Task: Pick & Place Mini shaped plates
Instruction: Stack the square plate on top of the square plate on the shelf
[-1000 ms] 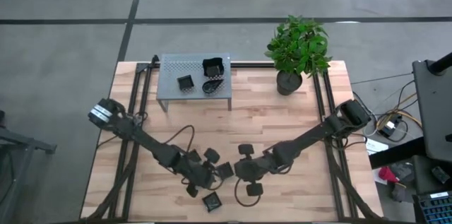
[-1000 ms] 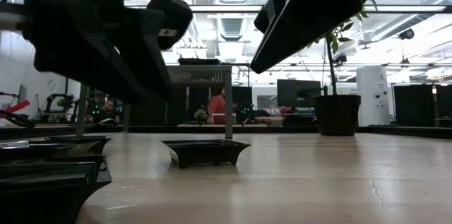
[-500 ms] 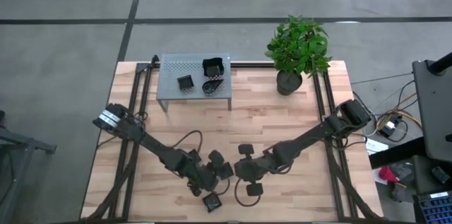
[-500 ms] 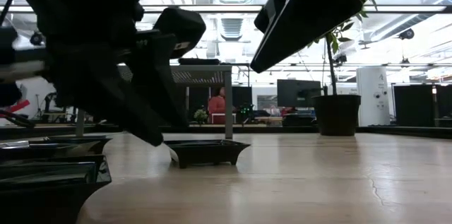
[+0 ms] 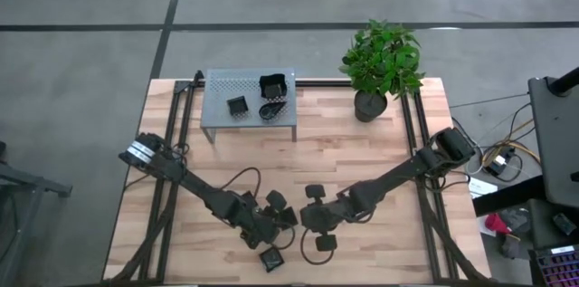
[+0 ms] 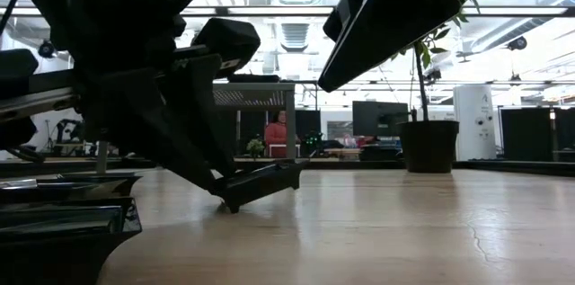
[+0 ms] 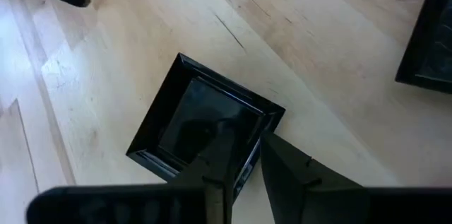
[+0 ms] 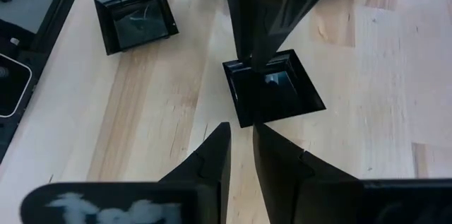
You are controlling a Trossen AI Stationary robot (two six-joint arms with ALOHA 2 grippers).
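The left gripper (image 7: 244, 164) pinches the rim of a small black square plate (image 7: 205, 121) near the wooden table's (image 5: 362, 156) front edge; the plate tilts, its far side raised in the low view. The right gripper (image 8: 241, 155) hovers just beside it, fingers nearly closed, empty. Another square plate (image 8: 135, 18) lies nearby.

From above, the square plate the left hand (image 5: 279, 221) grips shows just right of that hand. The low view crops 2 near dishes (image 6: 63, 222) at its left edge. A second plate (image 7: 427, 40) is cut off in the left wrist view.
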